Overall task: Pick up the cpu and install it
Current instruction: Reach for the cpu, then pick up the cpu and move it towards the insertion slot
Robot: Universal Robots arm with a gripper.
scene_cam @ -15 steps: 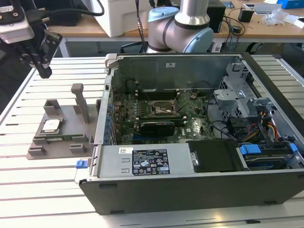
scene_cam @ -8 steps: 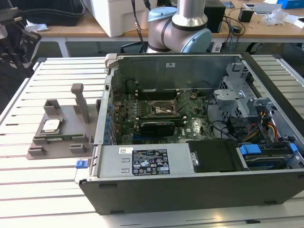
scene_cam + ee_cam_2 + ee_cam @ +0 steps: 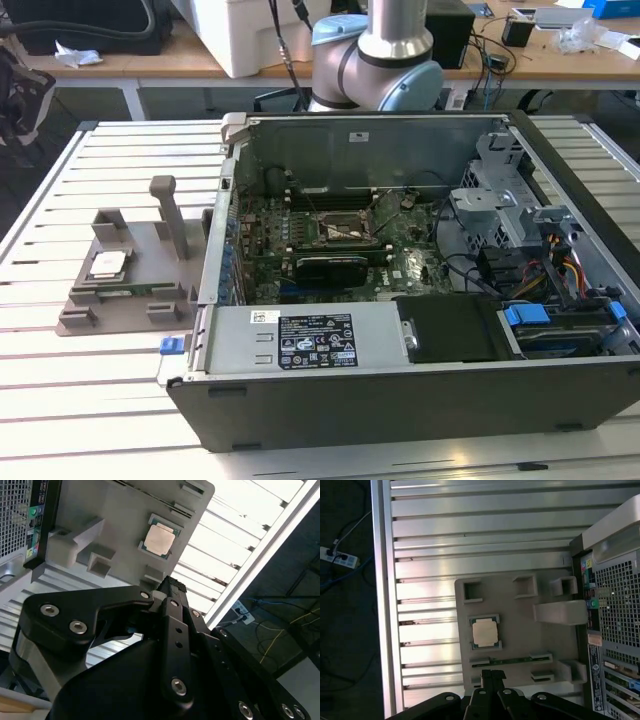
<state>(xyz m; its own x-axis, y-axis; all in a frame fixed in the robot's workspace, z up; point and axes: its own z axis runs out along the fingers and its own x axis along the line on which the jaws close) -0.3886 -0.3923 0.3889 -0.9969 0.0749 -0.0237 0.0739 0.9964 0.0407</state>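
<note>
The tool (image 3: 490,672) is clenched, its two black fingers pressed together with nothing between them. It hangs above the near edge of a gray holder (image 3: 520,615) and does not touch it. Closest below its tips lies the cpu — flat in its own square pocket, shiny side up, not yet picked up. Just past that, a little farther from the tool, sits a long green memory stick in a slot.

I think the cpu is light and stiff, like a thin tile. Its metal top looks smooth, so it may slip. The underside is likely easy to hurt, so a soft pinch on two facing edges of the green rim seems best, not on the top.

Off to one side of the tool, right beside the holder, stands the open computer case (image 3: 400,400). Deep inside it, farthest from the tool, is the dark square socket (image 3: 345,230) — well apart from the cpu. Everything rests on the ribbed metal tabletop (image 3: 470,530).
</note>
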